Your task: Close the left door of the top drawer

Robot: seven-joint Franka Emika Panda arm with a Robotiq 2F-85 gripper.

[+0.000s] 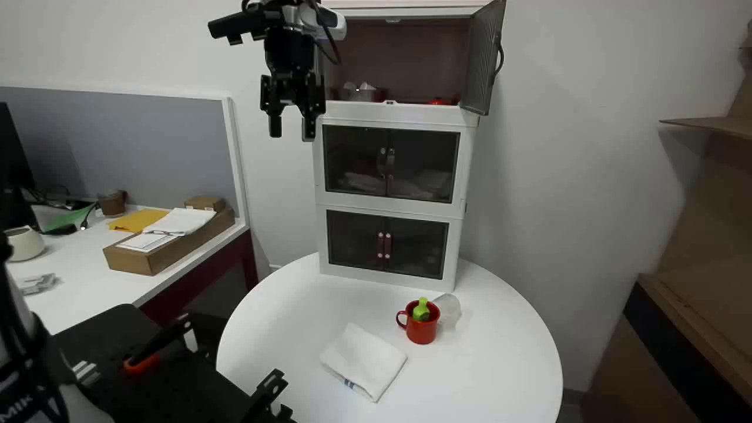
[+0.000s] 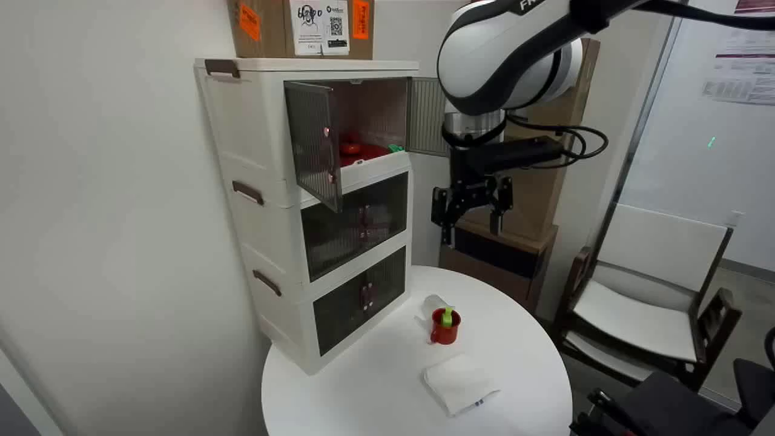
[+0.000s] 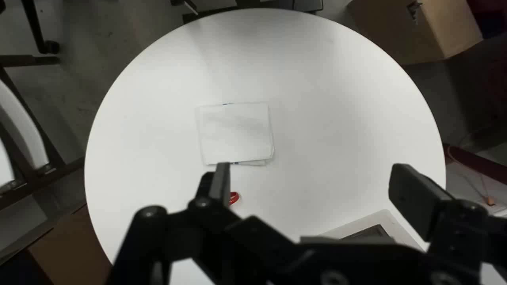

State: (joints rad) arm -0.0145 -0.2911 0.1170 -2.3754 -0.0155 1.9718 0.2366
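We list: black two-fingered gripper (image 2: pixel 471 230), spread wide, holding nothing; ribbed grey-brown rectangular left door (image 2: pixel 310 140), open, which contact from the right could swing wider.

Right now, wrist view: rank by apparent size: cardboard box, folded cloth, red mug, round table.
1. Round white table
2. Cardboard box, cut off by frame
3. Folded white cloth
4. Red mug, mostly hidden; visible part ranked
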